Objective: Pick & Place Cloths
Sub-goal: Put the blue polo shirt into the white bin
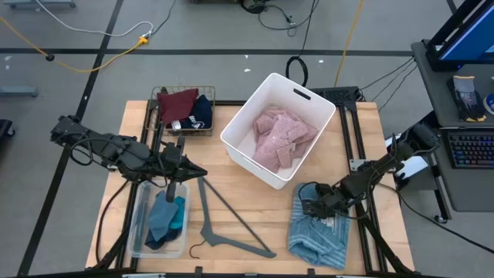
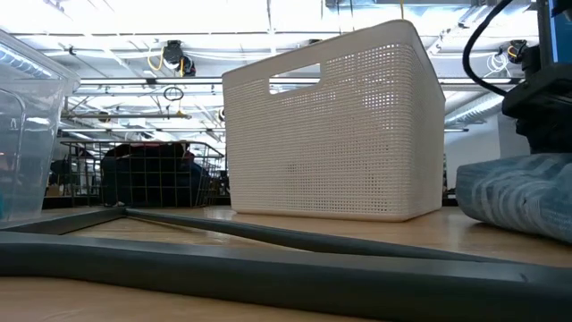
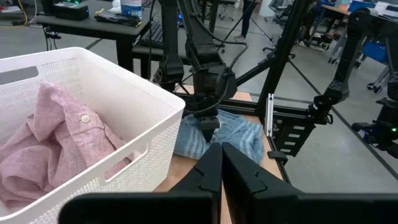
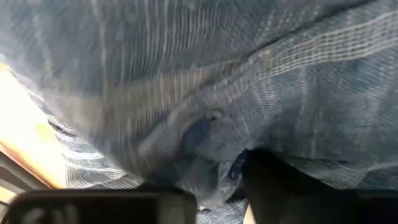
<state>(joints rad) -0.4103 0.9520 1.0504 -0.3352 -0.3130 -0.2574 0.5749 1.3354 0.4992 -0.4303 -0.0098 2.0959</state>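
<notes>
A light-blue ribbed cloth (image 1: 323, 235) (image 2: 518, 199) lies bunched on the table's near right corner. My right gripper (image 1: 306, 204) (image 3: 208, 127) points down into its far-left part, closing on it; the cloth (image 4: 205, 93) fills the right wrist view. My left gripper (image 1: 194, 171) (image 3: 221, 160) is shut and touches nothing, held above the far end of a clear bin (image 1: 139, 232) that holds teal and navy pieces (image 1: 166, 220). A pink cloth (image 1: 282, 135) (image 3: 56, 143) lies inside the white bin (image 1: 239, 123). Maroon (image 1: 177, 104) and navy (image 1: 202, 112) cloths sit in a wire basket. My right gripper comes at the light-blue cloth from above, pointing down, and has a bunched fold (image 4: 208, 158) near the cloth's far-left edge between its fingers (image 4: 273, 180). How many layers cannot be told. The cloth still lies on the table, slack.
The white perforated bin (image 2: 331, 134) stands mid-table between the arms. A grey hanger (image 1: 228, 228) (image 2: 268, 237) lies flat on the near middle. The wire basket (image 1: 158, 96) is at the far left. Frame rails (image 1: 359, 147) run along the right side.
</notes>
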